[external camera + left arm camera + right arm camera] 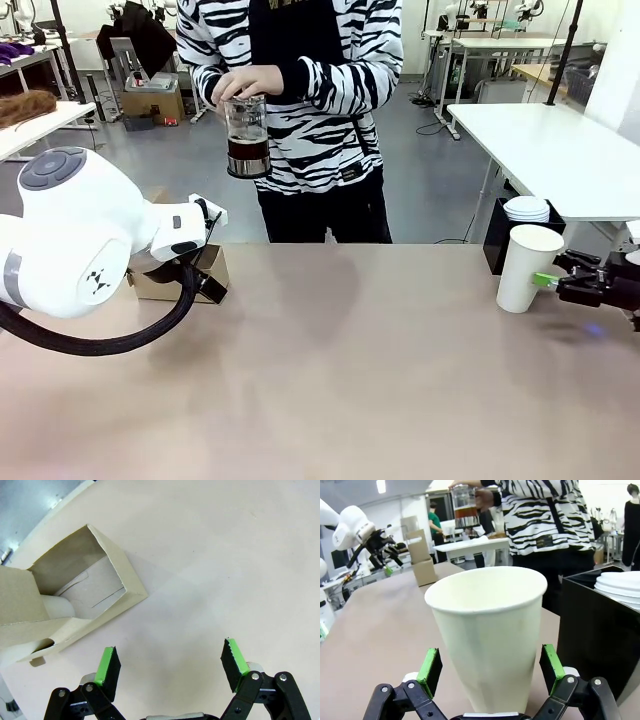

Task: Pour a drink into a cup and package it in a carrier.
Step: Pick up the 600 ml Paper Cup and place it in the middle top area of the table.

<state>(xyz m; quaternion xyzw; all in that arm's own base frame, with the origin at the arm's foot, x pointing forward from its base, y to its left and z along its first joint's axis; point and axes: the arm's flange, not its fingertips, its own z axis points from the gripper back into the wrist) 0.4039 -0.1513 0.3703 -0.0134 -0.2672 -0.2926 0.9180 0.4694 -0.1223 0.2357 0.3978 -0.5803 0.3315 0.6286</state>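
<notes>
The cup [527,268] stands upright on the surface [330,390] between the spread, unclenched pads of the right end effector [490,667], while well apart from the cup the left end effector [170,662] hangs released beside the carrier [107,565], and beyond the cup a person's hand [245,82] holds the drink [248,153].

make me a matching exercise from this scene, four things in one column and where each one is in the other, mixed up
Things
1. clear glass jug of dark brown drink
2. tall white paper cup
3. small brown cardboard carrier
4. black box

Places
A. between the right gripper's open fingers
B. on the table by the open left gripper
C. in the person's hands
D. holding stacked white lids

Pairs: 1-C, 2-A, 3-B, 4-D
</notes>
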